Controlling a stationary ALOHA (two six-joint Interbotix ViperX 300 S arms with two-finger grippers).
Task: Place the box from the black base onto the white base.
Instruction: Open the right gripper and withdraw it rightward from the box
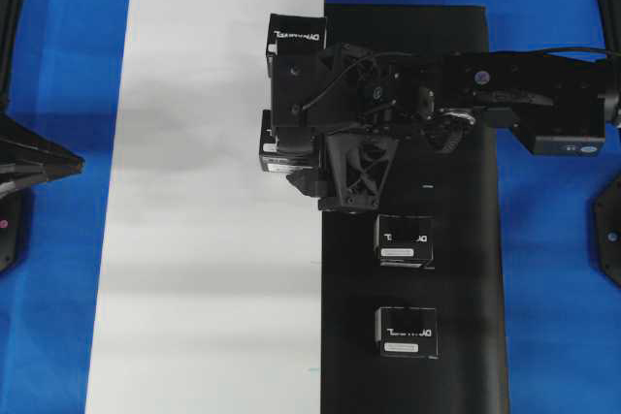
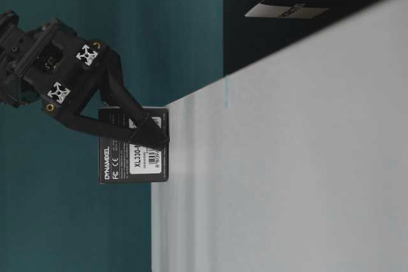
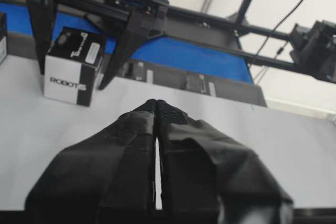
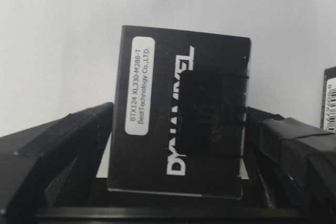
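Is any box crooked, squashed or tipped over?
Nothing stands out. Two boxes sit upright on the white sheet, two on the black sheet. The right claw stands open around one.

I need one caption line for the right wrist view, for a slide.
Open right end effector straddling a black box that rests on the white base.

A black box (image 4: 178, 124) with white letters and a white label sits on the white base (image 4: 63, 40). The right pincer (image 4: 181, 182) has one dark finger (image 4: 58, 145) on each side, spread apart.
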